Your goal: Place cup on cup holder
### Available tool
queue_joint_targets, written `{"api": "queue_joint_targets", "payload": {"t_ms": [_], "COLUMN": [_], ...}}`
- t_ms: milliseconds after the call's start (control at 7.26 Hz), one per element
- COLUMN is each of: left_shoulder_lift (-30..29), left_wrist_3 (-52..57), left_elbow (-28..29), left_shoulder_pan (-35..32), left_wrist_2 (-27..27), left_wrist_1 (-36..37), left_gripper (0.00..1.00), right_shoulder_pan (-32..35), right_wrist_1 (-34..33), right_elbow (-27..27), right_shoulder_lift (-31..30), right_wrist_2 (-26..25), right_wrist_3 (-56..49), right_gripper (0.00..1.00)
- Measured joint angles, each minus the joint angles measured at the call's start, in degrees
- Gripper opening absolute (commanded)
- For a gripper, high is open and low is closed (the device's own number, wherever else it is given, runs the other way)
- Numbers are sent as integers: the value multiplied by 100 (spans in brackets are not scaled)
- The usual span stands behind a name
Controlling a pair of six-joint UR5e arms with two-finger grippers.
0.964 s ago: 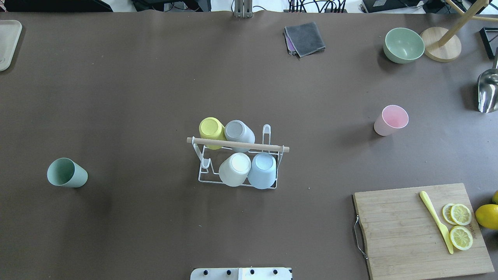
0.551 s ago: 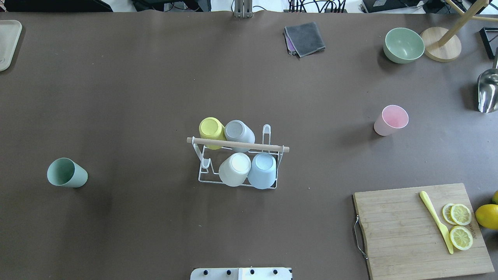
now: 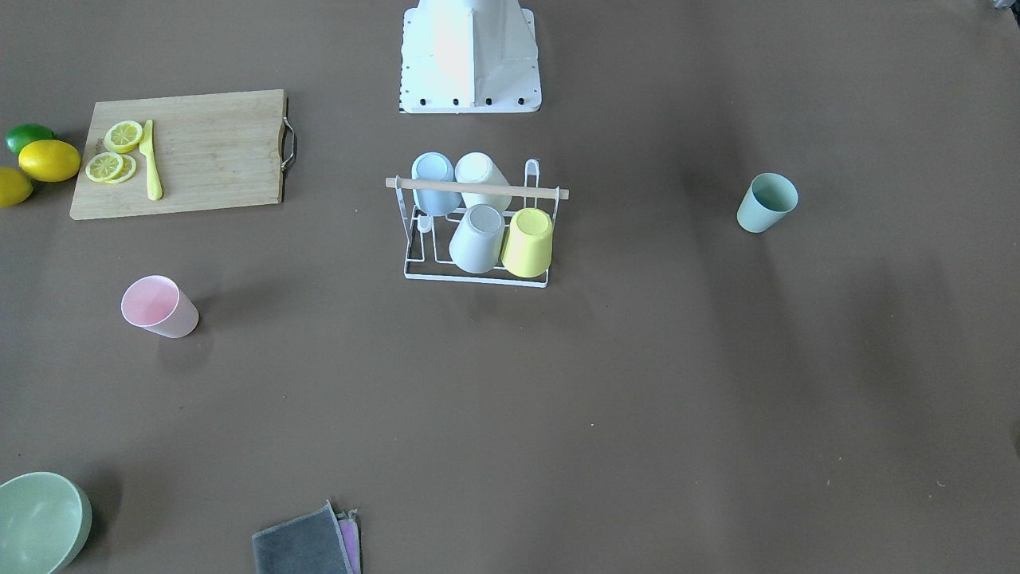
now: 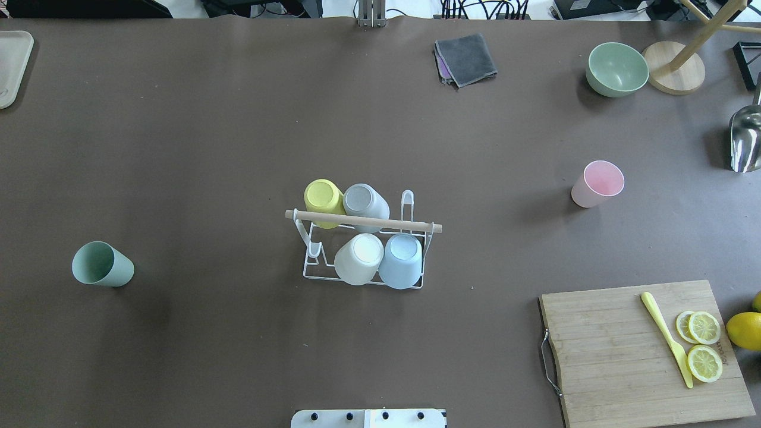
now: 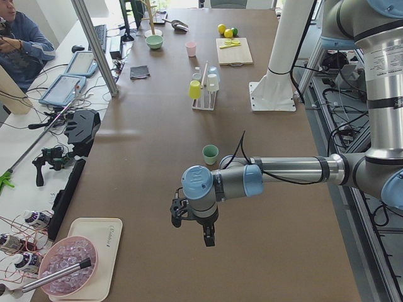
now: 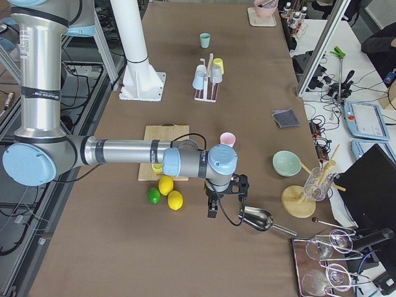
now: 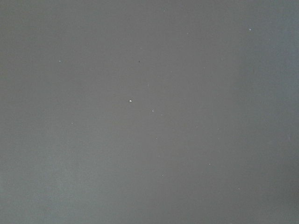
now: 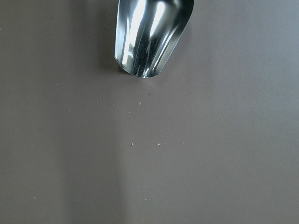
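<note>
The white wire cup holder point(image 4: 362, 221) with a wooden rod handle stands at the table's middle, and several cups hang upside down on its prongs. It also shows in the front view point(image 3: 478, 188). A green cup point(image 4: 102, 264) stands upright to its left and a pink cup point(image 4: 597, 183) to its right. My left gripper point(image 5: 192, 228) hovers over bare table beyond the green cup point(image 5: 210, 153), shown only in the left side view. My right gripper point(image 6: 226, 210) hovers near the metal scoop, shown only in the right side view. I cannot tell whether either is open.
A wooden cutting board point(image 4: 642, 351) with lemon slices and a yellow knife lies front right, with lemons beside it. A metal scoop point(image 4: 746, 139), a green bowl point(image 4: 617, 69) and a wooden stand are at the far right. A grey cloth point(image 4: 465, 58) lies at the back.
</note>
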Motion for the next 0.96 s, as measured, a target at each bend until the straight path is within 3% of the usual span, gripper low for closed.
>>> {"api": "queue_joint_targets", "payload": {"t_ms": [964], "left_shoulder_lift": [-80], "left_wrist_3": [-20], "left_elbow": [29], "left_shoulder_pan": [-4], "left_wrist_2": [-2], "left_wrist_1": [-185], "left_gripper": [98], "right_shoulder_pan": [0], "right_wrist_1": [0], "right_elbow": [-32], "right_shoulder_lift": [-12], "right_wrist_2": [-7], "right_wrist_3": [-1], "right_gripper": [100]}}
